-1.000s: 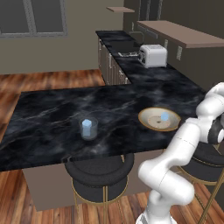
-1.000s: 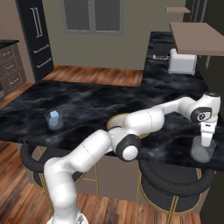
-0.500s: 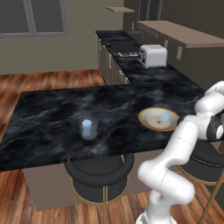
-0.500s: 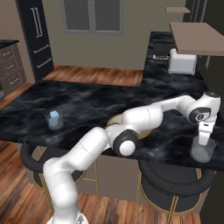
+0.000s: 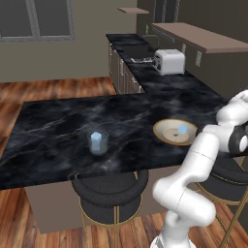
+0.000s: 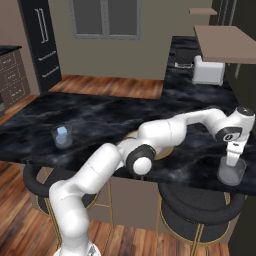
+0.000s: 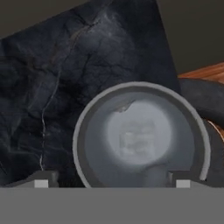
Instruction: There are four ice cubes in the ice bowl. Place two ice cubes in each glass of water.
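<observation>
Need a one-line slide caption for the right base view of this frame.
Franka gripper poised directly over the near-right tumbler on the black marble island; second tumbler at far left holds ice.

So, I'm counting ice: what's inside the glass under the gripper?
The glass under the gripper holds something pale and blurred at its middle; how many cubes cannot be told.

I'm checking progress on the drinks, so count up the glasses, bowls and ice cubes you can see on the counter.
Glasses: 2
Bowls: 1
Ice cubes: 3 clearly seen, two in a glass, one in the bowl; the other glass's contents are blurred
Total: 6
</observation>
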Robot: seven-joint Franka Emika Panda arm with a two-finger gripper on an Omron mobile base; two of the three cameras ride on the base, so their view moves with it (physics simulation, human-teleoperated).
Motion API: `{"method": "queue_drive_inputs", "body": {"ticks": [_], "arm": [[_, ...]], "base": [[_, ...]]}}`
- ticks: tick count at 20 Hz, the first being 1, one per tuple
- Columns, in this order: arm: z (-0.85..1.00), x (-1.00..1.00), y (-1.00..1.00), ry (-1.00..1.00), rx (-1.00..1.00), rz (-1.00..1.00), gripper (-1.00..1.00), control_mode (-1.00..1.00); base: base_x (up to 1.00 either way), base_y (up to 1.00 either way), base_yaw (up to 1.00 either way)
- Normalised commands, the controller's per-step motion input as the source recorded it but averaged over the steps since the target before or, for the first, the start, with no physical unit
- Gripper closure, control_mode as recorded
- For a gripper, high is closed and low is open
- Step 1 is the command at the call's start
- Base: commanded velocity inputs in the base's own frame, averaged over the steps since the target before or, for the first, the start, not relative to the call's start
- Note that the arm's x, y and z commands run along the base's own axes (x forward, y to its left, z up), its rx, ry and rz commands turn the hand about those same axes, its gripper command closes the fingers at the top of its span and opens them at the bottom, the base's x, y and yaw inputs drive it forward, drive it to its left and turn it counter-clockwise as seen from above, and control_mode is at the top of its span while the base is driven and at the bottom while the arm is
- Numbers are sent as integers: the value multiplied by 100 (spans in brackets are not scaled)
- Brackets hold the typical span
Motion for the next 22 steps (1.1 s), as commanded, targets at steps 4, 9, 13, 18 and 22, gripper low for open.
{"method": "queue_drive_inputs", "body": {"ticks": [4, 9, 13, 18, 22], "arm": [[95, -14, 0, -30, -1, 0, -100, -100], [79, -38, 56, -12, -13, 20, -100, -100], [0, -38, 100, 12, -23, 42, -100, -100], [-7, -14, 100, 24, -19, 42, -100, -100], [-22, 0, 100, 2, -11, 49, -100, -100]], "base": [[0, 0, 0], [0, 0, 0], [0, 0, 0], [0, 0, 0], [0, 0, 0]]}}
